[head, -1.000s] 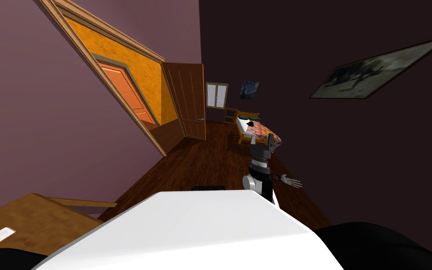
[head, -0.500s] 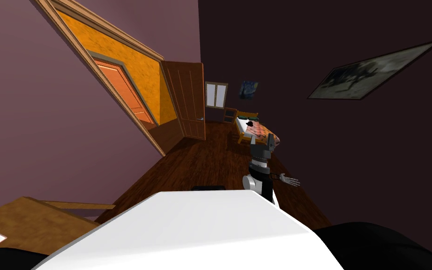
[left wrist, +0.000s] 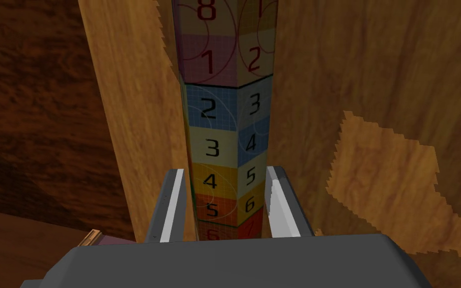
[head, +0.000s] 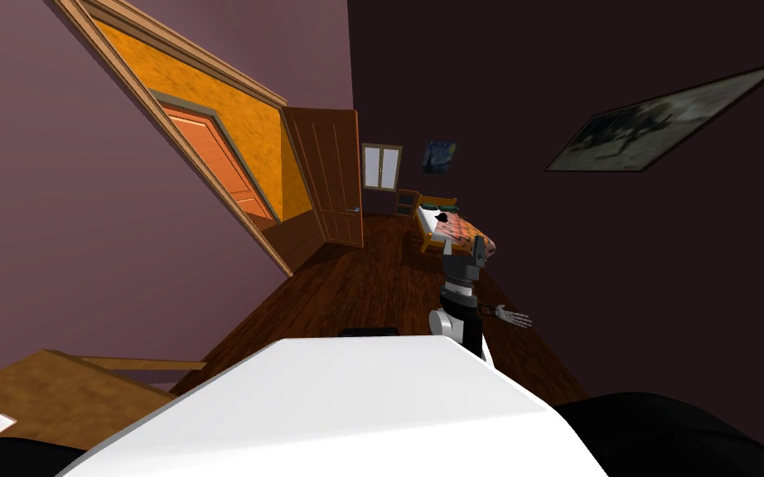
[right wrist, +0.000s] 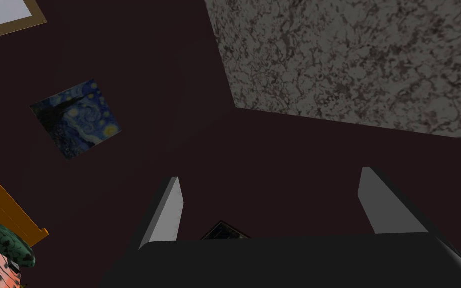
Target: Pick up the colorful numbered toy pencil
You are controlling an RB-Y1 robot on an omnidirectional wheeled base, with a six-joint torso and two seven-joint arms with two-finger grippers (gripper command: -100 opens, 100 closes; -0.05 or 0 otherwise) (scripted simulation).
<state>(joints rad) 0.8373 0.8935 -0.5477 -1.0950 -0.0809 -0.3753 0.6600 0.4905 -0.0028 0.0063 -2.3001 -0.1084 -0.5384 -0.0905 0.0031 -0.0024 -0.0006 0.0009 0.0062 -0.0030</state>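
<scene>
L gripper (left wrist: 224,170): jaws clamped on sides of numbered toy pencil (left wrist: 227,115) near its red end; pencil runs out past them, colour blocks 6 to 1, w/ light wood surface (left wrist: 374,75) behind. R gripper (right wrist: 269,175): jaws wide open, arm raised front-right.
</scene>
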